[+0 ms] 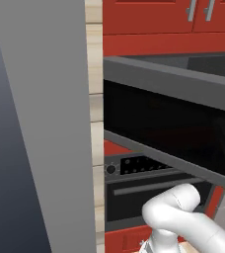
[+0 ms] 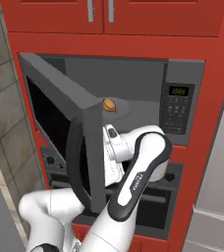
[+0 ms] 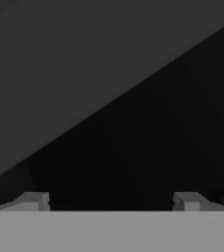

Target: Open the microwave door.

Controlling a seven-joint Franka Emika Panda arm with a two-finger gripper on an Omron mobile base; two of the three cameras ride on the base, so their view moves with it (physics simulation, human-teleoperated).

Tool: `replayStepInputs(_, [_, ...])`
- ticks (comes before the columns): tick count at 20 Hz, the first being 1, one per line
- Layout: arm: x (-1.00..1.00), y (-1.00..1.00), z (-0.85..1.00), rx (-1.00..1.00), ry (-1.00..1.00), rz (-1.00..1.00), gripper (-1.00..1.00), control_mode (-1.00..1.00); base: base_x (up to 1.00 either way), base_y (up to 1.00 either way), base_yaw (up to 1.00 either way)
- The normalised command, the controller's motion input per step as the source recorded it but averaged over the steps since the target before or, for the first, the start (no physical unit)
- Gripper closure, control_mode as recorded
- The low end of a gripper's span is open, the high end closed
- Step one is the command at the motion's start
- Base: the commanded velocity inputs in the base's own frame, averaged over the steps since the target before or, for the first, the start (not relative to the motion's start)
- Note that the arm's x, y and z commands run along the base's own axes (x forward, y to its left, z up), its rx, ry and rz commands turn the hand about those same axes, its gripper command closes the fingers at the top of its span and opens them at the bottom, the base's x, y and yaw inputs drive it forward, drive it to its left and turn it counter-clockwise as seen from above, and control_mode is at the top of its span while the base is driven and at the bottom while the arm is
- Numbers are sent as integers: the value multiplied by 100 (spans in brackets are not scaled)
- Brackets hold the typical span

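Spread gripper [image 3: 111, 201] faces dark glass of the microwave door [image 2: 60, 113], swung half open off the microwave [image 2: 182, 74]

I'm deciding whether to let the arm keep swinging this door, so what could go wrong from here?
1. The gripper has its fingertips spread against the inside of the door, not around the handle; it may slide off the smooth panel.
2. The arm's elbow sits close in front of the oven and could bump it.
3. Food lies in the microwave; a jolt might shift it.
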Motion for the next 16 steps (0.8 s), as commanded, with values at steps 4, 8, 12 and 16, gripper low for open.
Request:
replayStepInputs(4, [-79,97,0,0,-7,19,-100,-100,0,0,0])
replayStepInputs(8, [-77,96,0,4,-11,13,-100,-100,0,0,0])
replayStepInputs(12, [-83,84,0,10,-18,10,-100,-100,0,0,0])
replayStepInputs(16, [-75,78,0,14,-21,7,-100,-100,0,0,0])
